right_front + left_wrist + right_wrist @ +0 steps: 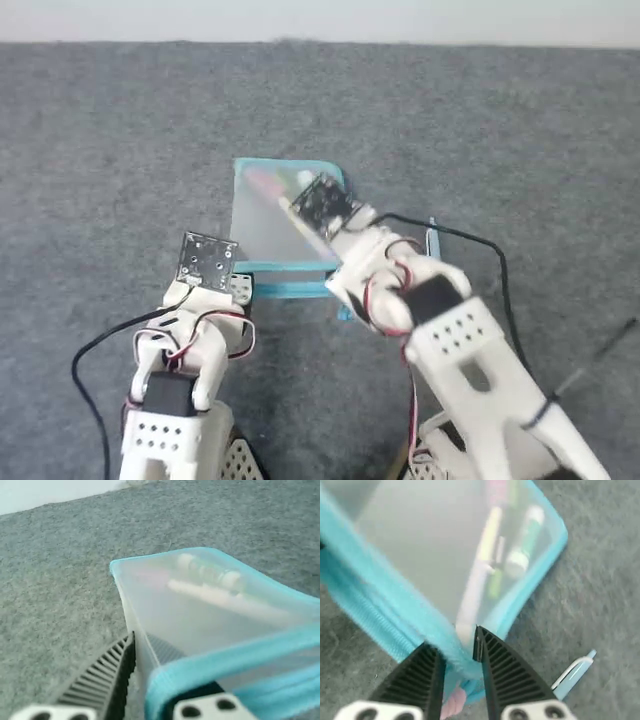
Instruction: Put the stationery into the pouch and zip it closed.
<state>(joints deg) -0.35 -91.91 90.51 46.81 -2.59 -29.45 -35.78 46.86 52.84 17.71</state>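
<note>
**A:** Where's the pouch (268, 215)?

**B:** Over the grey table (120, 130), about mid-surface, its zipper side held up by both grippers. It has a frosted clear body and teal trim, with the zipper band along the side nearest both arms.

**A:** Contents?

**B:** Several things show through the wall, one reaching close to the zipper band. There's a white pen (481, 575), a marker with a green and white barrel (522, 550), something small and green, and something pink (496, 490) too hazy to name.

**A:** Left gripper (160, 675)?

**B:** At the pouch's zipper-side corner. One ribbed black finger (112, 672) lies against the pouch's outer wall and the other jaw sits on the far side of the teal band. It's clamped on the pouch at that corner.

**A:** Right gripper (454, 640)?

**B:** Farther along the same zipper band, toward the opposite corner. Its two ribbed fingers are drawn close with the teal band pinched between them, so it grips the pouch too. A small pink piece (452, 702) sits low between the fingers, touching the band; I cannot tell what it is.

**A:** Anything outside the pouch?

**B:** A light blue pen (572, 672) lies on the table just beside the pouch, past the corner where the right gripper holds.

**A:** Zipper open or closed?

**B:** Cannot tell. Most of the band shows between the arms, but not whether it is closed.
</note>
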